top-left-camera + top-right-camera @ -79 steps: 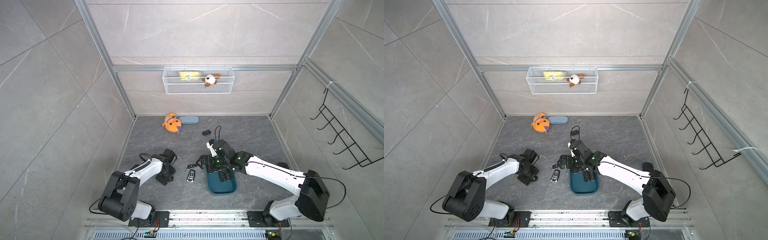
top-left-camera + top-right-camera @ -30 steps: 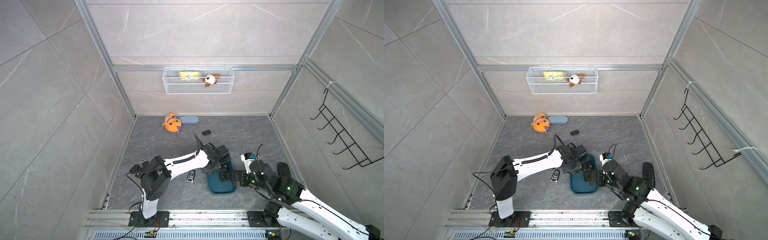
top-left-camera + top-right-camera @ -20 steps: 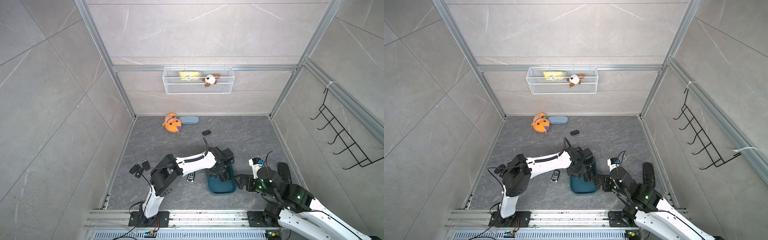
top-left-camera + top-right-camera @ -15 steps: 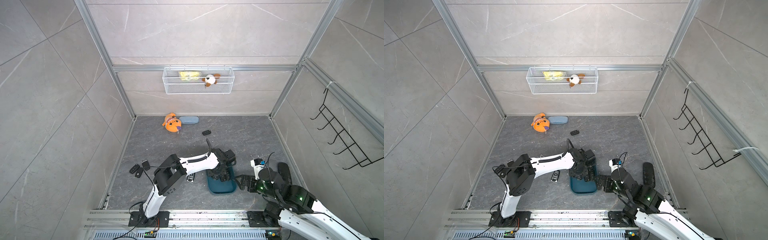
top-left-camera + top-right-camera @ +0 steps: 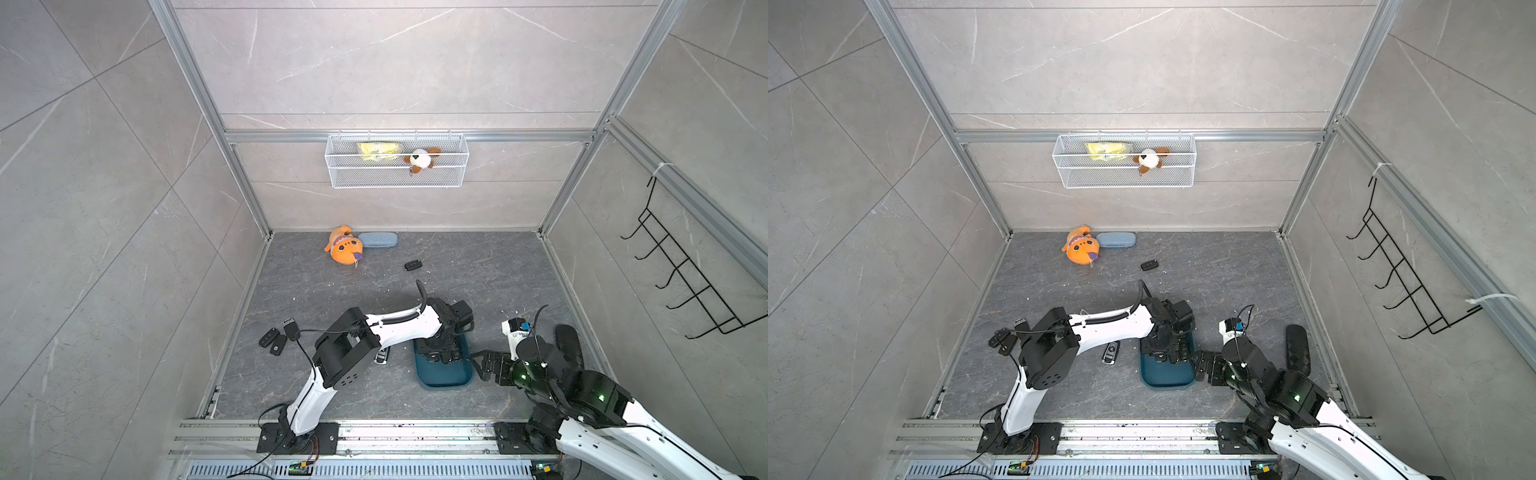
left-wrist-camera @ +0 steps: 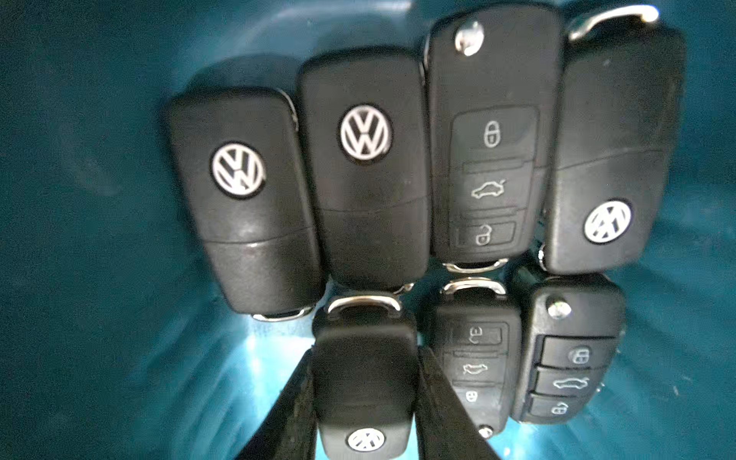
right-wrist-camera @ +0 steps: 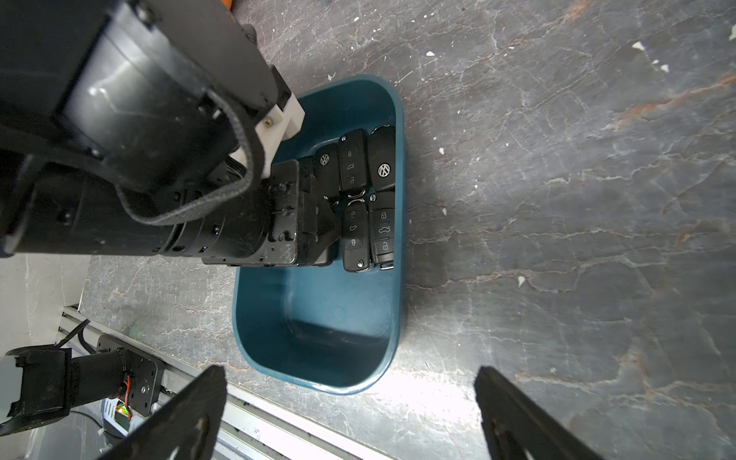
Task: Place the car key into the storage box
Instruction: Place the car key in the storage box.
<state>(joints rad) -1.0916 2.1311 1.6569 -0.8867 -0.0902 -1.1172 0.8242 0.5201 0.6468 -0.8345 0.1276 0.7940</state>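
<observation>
1. The storage box: dark teal plastic, smooth and faintly glossy, oblong with rounded corners and low walls. It is set near the middle of the table, a dark grey, stone-veined surface flecked with pale crumbs. Its near half is seen bare in the right wrist view.

2. The car key: a matt black flip fob, rounded, with a chrome loop at one end and a round silver VW badge. It is pinched at its sides by the left tool, whose black fingers are pressed against it. It is held within the box walls. Whether the box floor is touched cannot be told.

3. Six further fobs of the same black make are packed side by side in the box, four in one row and two beside the held key. VW badges are shown on three. The other three carry buttons marked with closed padlock, car boot and open padlock pictograms.

4. The right tool: black, with jaws spread wide and nothing gripped, hanging just right of the box.

5. Loose on the table: a black fob far beyond the box and a silver-trimmed fob just left of it.

6. At the far left: an orange plush toy touching a pale blue case.
</observation>
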